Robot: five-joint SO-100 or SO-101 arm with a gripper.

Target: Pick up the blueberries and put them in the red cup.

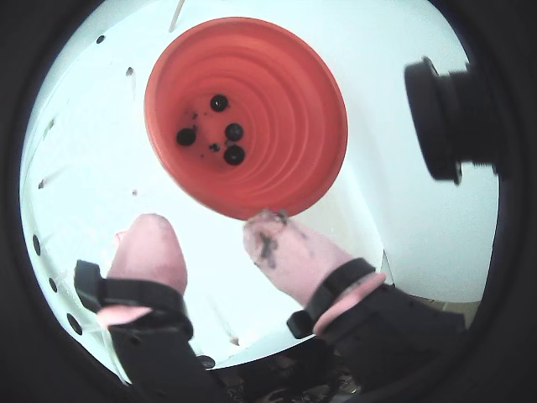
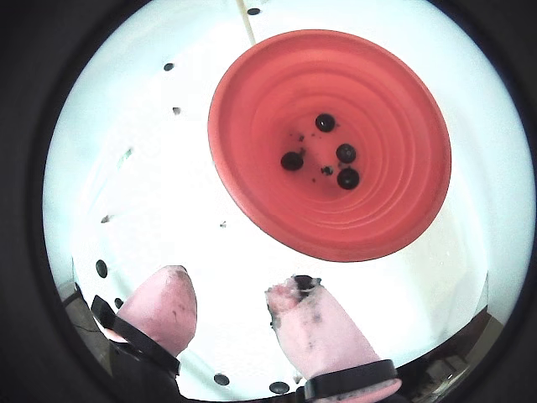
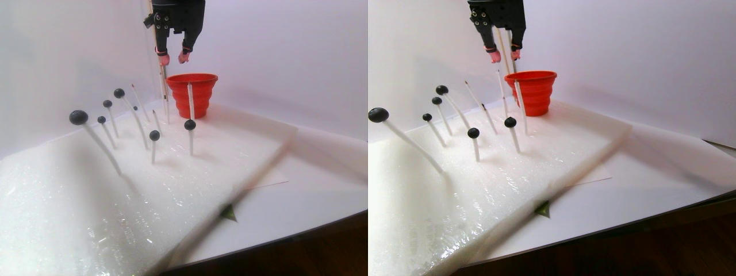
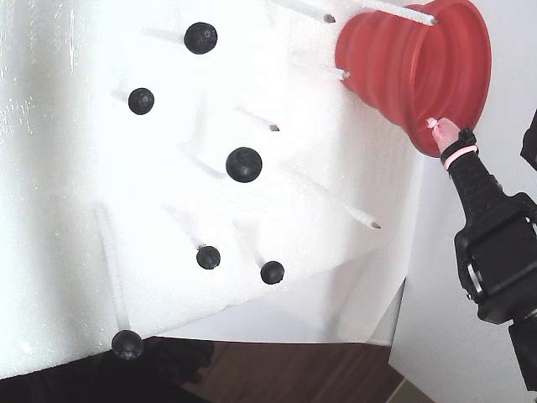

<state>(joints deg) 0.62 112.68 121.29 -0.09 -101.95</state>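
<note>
Right now my gripper (image 2: 235, 306) hangs above the near rim of the red cup (image 2: 252, 168), its two pink fingertips (image 2: 164, 306) spread apart with nothing between them; one tip is smudged dark, but I hold no berry. In both wrist views four blueberries (image 2: 347, 177) lie on the cup's floor, so part of the job looks done.

What matters for my next move is direction. The remaining blueberries (image 3: 79, 117) sit on the tops of thin white sticks (image 3: 190, 100) planted in the white foam sheet (image 3: 86, 218) on the table (image 3: 322, 195). In the stereo pair view they stand to the left of the cup and nearer that camera, well below my fingertips. I count six of them in the fixed view. The closest berry (image 3: 190, 124) sits on a short stick in front of the cup, beside a bare stick. Its stick runs nearly upright, so I judge I should come down from above, fingers straddling the ball.
</note>
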